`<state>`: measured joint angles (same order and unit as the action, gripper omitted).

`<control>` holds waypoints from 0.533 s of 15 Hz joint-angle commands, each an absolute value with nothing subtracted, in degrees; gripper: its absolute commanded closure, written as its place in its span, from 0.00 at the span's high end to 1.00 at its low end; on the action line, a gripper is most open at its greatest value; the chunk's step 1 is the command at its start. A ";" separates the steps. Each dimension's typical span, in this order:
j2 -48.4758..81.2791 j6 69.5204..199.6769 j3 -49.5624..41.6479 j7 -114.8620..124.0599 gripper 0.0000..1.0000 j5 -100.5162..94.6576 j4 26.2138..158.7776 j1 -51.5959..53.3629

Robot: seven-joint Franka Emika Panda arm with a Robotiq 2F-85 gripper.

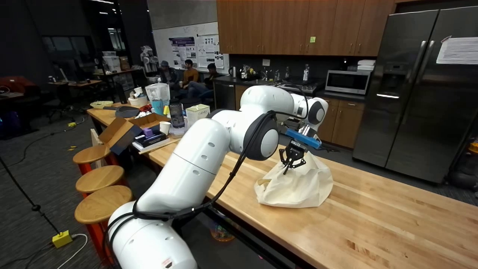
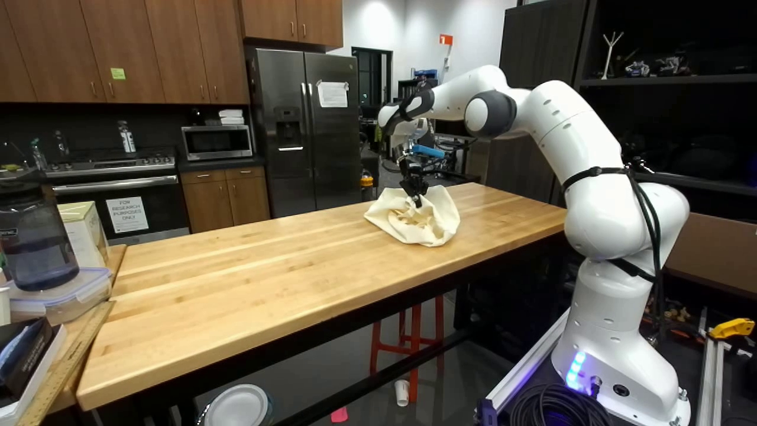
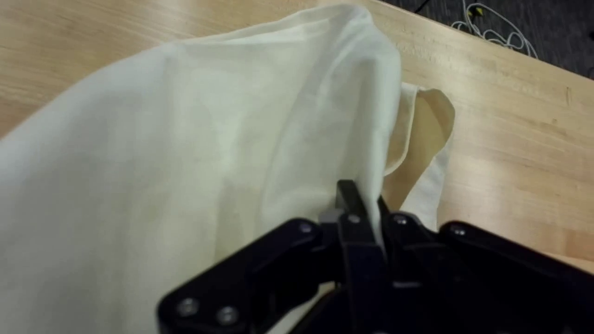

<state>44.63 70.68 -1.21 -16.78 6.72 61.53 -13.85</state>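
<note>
logging how the cream cloth point(image 3: 195, 153) lies to the end effector point(image 3: 364, 199): below the fingers point(image 3: 347, 192) and to both sides of them, with a raised fold between the two. end effector reads as clenched on that fold. wrist view: the fold runs from the fingers toward the top of the view; the broad sheet spreads to its left, a smaller curled flap sits just to its right. the heap is crumpled, no clear long axis overall; the fold is the only definite line. in both exterior views the base of the cloth rests on the wooden surface point(image 2: 254, 278), upper part peaked beside the end effector. one arm only point(image 2: 576, 130), reaching over the surface.
</note>
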 commanded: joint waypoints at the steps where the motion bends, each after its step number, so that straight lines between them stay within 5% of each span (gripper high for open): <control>1: 43.78 71.94 -1.41 -13.41 0.01 11.16 60.81 -16.39; 8: 38.82 87.80 -2.18 -15.93 0.01 8.63 67.02 -15.24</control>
